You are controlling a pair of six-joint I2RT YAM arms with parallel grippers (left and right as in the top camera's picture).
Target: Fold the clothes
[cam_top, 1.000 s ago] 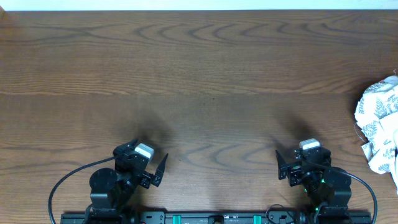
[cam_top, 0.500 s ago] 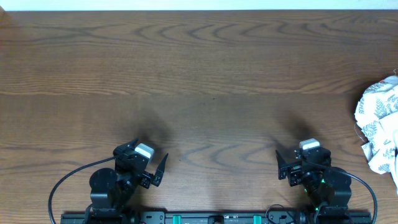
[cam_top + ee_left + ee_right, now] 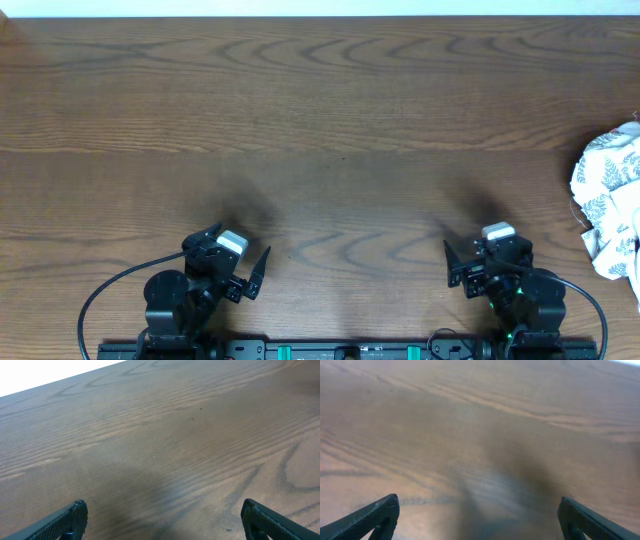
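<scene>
Brown wooden table [image 3: 320, 110], seen from above. At its right side, cut by the frame's edge, a crumpled white fern cloth [image 3: 608, 205] with grey leaf print, bunched in loose folds.

No T-shirt in any of the three views, so cannot tell where it lies, nor how it sits relative to either claw.

Left of the fern cloth and lower in the overhead view: the right claw [image 3: 488, 256]. Near the cloth but clearly apart from it, with bare wood in between. Spread wide, holding nothing. In the right wrist view, only blurred wood grain and a dark shadow between the two black fingers [image 3: 382, 515].

Much farther left of the fern cloth, well apart from it and level with the right claw: the left claw [image 3: 228, 256]. Also spread wide, gripping nothing. In the left wrist view, just grain lines, a couple of tiny dark specks and a faint shadow between the black fingertips [image 3: 72, 517].

Neither claw touching the fern cloth. On the far side of the left claw from the cloth, a black cable [image 3: 100, 292] looping outward.
</scene>
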